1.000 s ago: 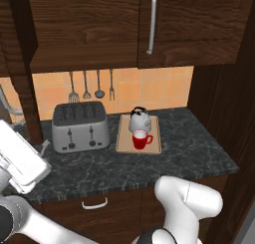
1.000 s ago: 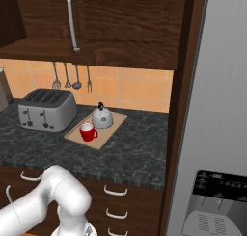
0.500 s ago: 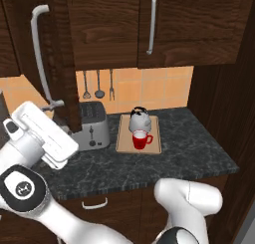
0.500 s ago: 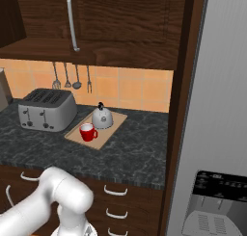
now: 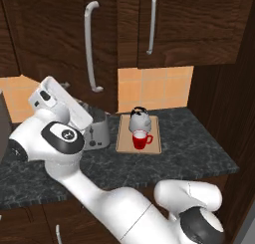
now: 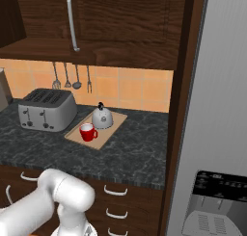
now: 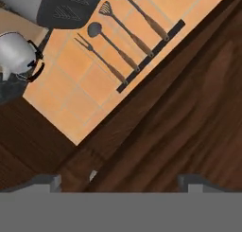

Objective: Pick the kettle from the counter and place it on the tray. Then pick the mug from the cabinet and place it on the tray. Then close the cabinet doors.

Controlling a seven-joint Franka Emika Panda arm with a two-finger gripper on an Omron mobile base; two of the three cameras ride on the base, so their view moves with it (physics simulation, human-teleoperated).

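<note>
A: Where the tray (image 5: 122, 143) lies on the worktop (image 5: 199, 148), what is seen on it?

B: The kettle (image 5: 139, 120) is seen on the tray's far half, toward the tiled wall, and the mug (image 5: 141, 139) is set on the near half, just in front of the kettle. The same pair is shown from the right base view, the mug (image 6: 87, 132) in front and left of the kettle (image 6: 102, 117) on the tray (image 6: 108, 133).

A: And the toaster (image 6: 47, 109)?

B: It is placed left of the tray, near it but apart, on the same worktop.

A: How are the cabinet doors (image 5: 167, 26) found?

B: The door above the tray is seen flat and shut, its bar handle (image 5: 150, 23) upright. The door left of it (image 5: 64, 44) is drawn closer to the camera, and it is not fully shut.

A: Is the claw (image 7: 118, 179) closed?

B: No. Its two tips are spread wide at the foot of the hand view, and nothing is gripped between them. Dark cabinet wood is faced, with hanging utensils (image 7: 123, 34) and the kettle (image 7: 16, 53) seen beyond.
</note>
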